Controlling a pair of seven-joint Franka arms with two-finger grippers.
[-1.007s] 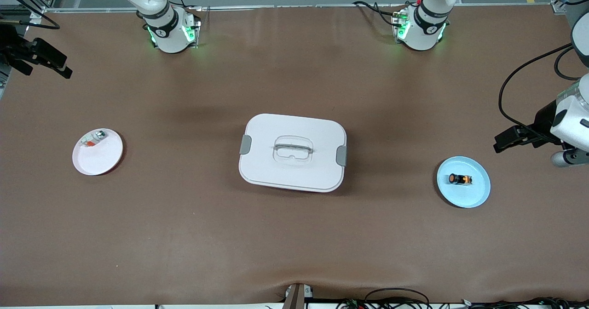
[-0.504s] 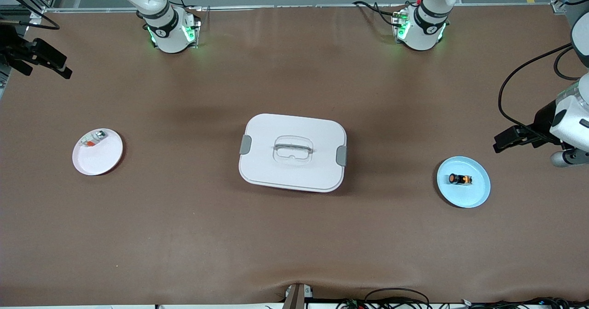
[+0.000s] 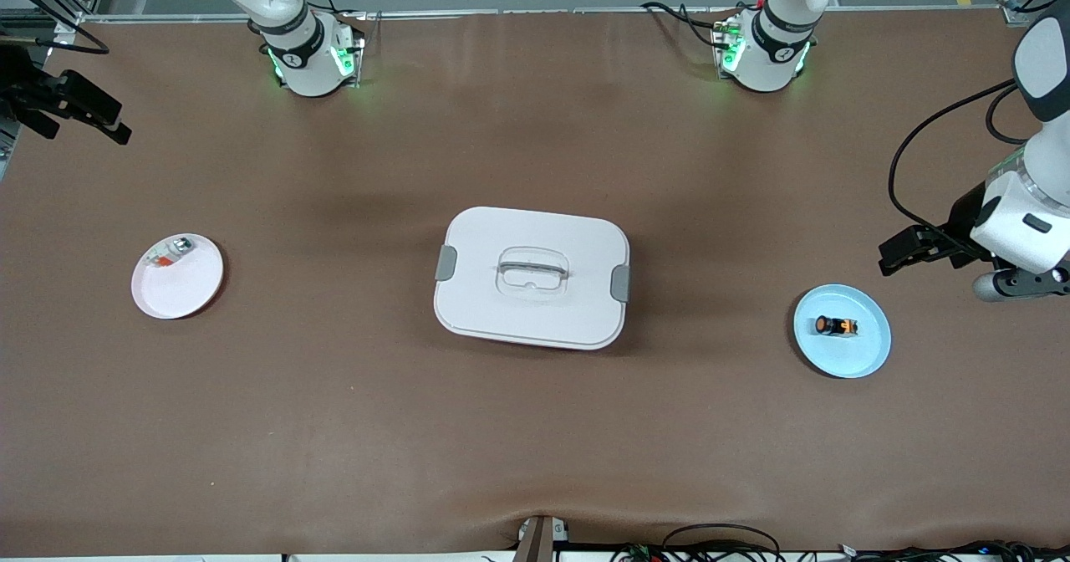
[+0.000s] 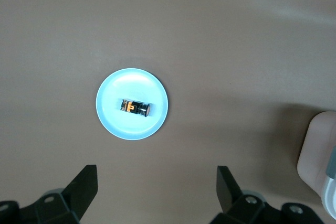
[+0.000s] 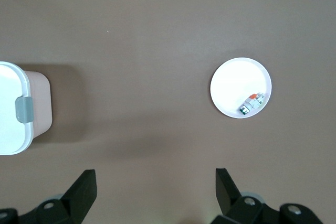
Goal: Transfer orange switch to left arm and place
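The left pincer (image 3: 894, 254) has shifted slightly inward over the table's (image 3: 535, 428) left-arm end, released. The orange switch (image 3: 837, 326) lies on the blue plate (image 3: 865, 353). The right pincer (image 3: 104, 119) waits released over the opposite end.

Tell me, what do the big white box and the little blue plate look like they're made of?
The box: probably matte white plastic, given its moulded rounded corners and grey clips. The blue plate: likely smooth plastic too, uniformly coloured with a faint sheen, though glazed ceramic can't be ruled out.

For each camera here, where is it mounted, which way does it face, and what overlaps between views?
Front view: high, facing both bases; shows box, both plates.
Left wrist view: looks down past left gripper, open, at orange switch on blue plate.
Right wrist view: down past right gripper, open, at white plate.
Both wrist views share the box.
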